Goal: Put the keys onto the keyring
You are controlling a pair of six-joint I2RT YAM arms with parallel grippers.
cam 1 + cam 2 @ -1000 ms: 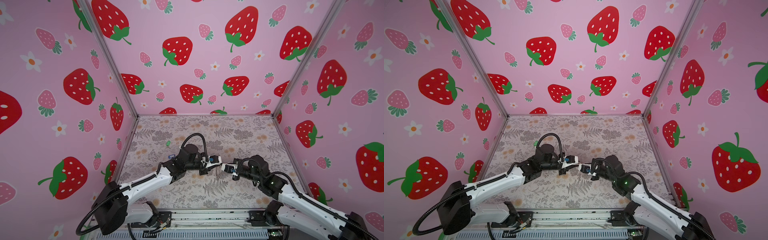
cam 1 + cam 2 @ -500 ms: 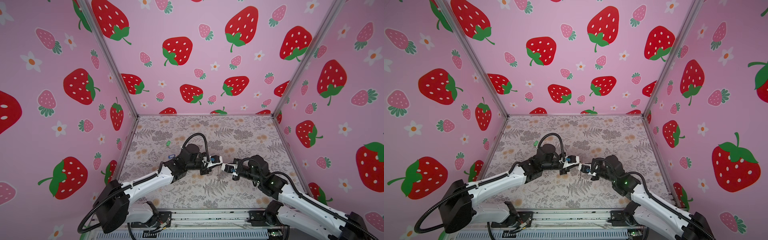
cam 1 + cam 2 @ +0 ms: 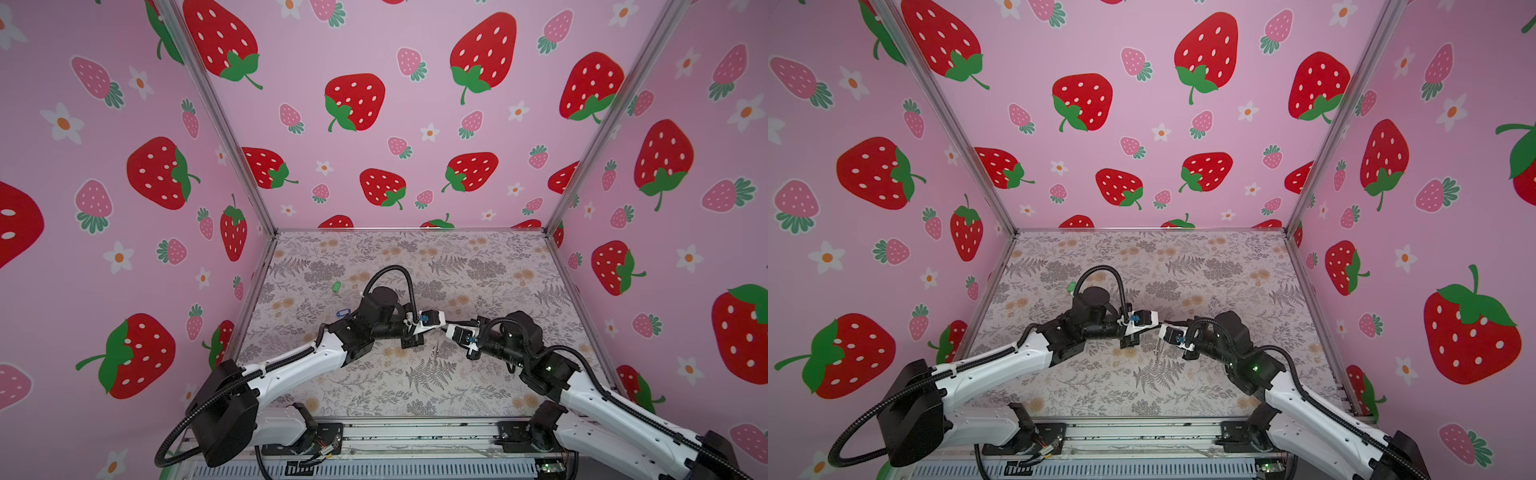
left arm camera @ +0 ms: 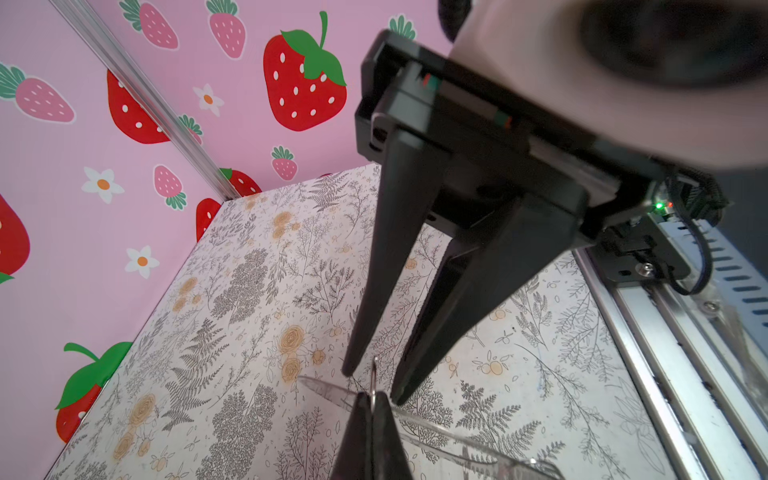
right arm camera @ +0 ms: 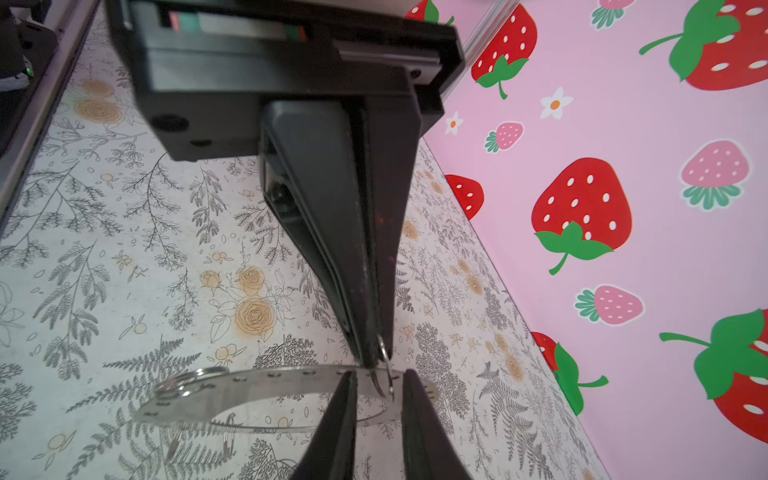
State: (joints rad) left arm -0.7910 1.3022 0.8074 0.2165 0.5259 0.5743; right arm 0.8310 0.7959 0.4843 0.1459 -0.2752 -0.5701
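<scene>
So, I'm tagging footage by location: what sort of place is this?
Probably a purpose-built robot test booth, not a lived-in room: strawberry-print wall panels held by aluminium corner posts, a floral-papered tabletop, and the robot's mounting rail along the front edge.

Robot test cell, lab type: three strawberry-print walls [image 3: 415,41] on aluminium frame posts [image 3: 230,137], with a floral-sheet tabletop [image 3: 478,266]. My two white arms [image 3: 299,365] are mounted on a slotted metal rail [image 3: 415,434] along the front edge.
</scene>
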